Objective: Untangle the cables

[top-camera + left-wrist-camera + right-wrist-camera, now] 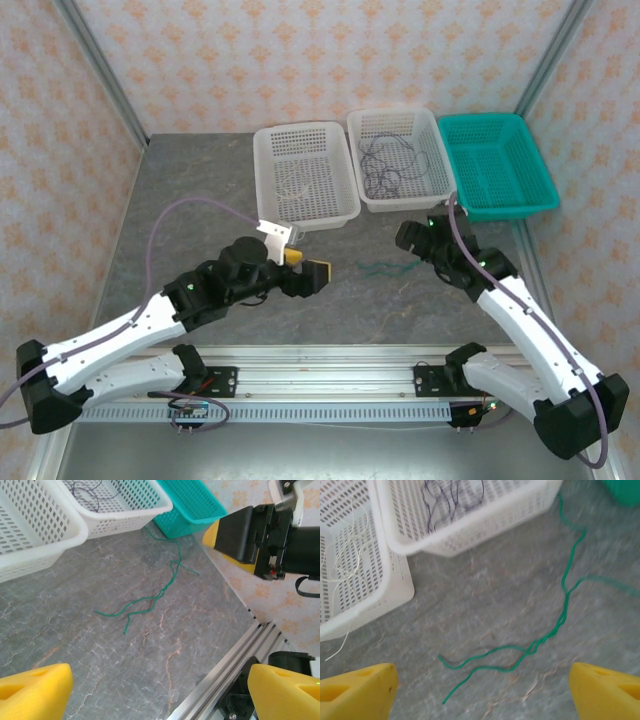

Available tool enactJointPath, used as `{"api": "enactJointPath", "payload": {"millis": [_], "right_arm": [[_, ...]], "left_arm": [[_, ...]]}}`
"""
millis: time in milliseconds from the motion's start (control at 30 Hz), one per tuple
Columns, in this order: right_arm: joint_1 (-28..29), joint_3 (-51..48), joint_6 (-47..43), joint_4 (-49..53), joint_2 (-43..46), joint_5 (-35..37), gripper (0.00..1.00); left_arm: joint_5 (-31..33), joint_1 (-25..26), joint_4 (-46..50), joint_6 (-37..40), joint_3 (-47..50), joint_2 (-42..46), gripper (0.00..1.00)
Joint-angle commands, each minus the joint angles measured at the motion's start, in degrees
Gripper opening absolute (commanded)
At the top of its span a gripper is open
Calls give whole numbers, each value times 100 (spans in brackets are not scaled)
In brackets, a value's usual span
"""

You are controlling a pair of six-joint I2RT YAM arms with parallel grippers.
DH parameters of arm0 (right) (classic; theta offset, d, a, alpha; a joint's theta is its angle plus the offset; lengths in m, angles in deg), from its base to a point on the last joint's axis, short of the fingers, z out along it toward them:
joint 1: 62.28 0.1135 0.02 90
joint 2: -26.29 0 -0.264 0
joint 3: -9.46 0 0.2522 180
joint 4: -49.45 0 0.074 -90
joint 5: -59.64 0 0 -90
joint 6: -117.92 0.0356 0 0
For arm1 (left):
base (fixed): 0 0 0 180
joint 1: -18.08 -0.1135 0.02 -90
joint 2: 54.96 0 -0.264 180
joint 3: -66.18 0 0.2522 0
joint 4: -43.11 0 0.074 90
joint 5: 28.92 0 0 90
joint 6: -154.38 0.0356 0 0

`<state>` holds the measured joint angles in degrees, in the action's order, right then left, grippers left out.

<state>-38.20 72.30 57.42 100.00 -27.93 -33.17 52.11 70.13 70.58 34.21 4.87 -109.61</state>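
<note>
One camera sits above and behind the arms, looking down over the tabletop [190, 200]. The wrist cameras ride low and close, gazing out past the left tool [157, 692] and right tool [480, 690]; both share the green cable [535, 646] just ahead.

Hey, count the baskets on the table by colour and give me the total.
White: 2, the left white basket and the middle white basket
Teal: 1, the teal basket
Total: 3
</note>
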Motion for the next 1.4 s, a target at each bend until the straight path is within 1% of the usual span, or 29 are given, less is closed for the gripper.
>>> {"api": "enactJointPath", "payload": {"millis": [0, 33, 167, 300, 433, 600, 667, 700, 733, 800, 867, 933, 1000, 1033, 1133, 1233, 1367], "right_arm": [[62, -627, 903, -901, -175, -1217, 85], [105, -743, 898, -1055, -290, -1387, 85], [383, -873, 875, -1322, -923, -1542, 85], [666, -659, 519, -1228, -1758, -1022, 84], [758, -422, 566, -1442, -2533, -1224, 82], [957, -188, 642, -1498, -3436, -1012, 78], [959, -246, 721, -1588, -3617, -861, 68], [965, -311, 771, -1630, -3656, -780, 58], [967, -372, 792, -1672, -3660, -719, 49], [967, -533, 853, -1718, -3559, -585, 36], [960, -683, 910, -1688, -3345, -426, 27], [959, -841, 990, -1594, -3002, -160, 18], [958, -1046, 1097, -1505, -2504, 131, 3], [958, -1133, 1133, -1477, -2266, 228, 0], [959, -1252, 1215, -1142, -1439, 462, 0], [959, -1150, 1241, -608, -607, 545, 0], [965, -919, 1098, -237, 327, 51, 0]], "left_arm": [[346, 196, -426, -15, 33, -240, 91], [331, 244, -501, -10, 24, -313, 91], [422, 454, -454, 49, -124, -543, 91], [599, 543, -260, 212, -285, -684, 91], [437, 565, -460, 195, -248, -708, 91], [488, 563, -504, 184, -266, -696, 91], [536, 560, -434, 202, -295, -705, 91], [558, 561, -395, 199, -299, -700, 91], [573, 560, -372, 199, -305, -696, 91], [624, 558, -341, 183, -285, -687, 91], [670, 565, -354, 157, -267, -676, 91], [686, 560, -372, 144, -278, -704, 91], [671, 561, -393, 117, -313, -760, 91], [669, 563, -393, 106, -333, -795, 91], [664, 560, -372, 58, -417, -930, 91], [810, 560, -275, -147, -502, -1069, 91], [1160, 547, -177, -911, -621, -1151, 91]]}}
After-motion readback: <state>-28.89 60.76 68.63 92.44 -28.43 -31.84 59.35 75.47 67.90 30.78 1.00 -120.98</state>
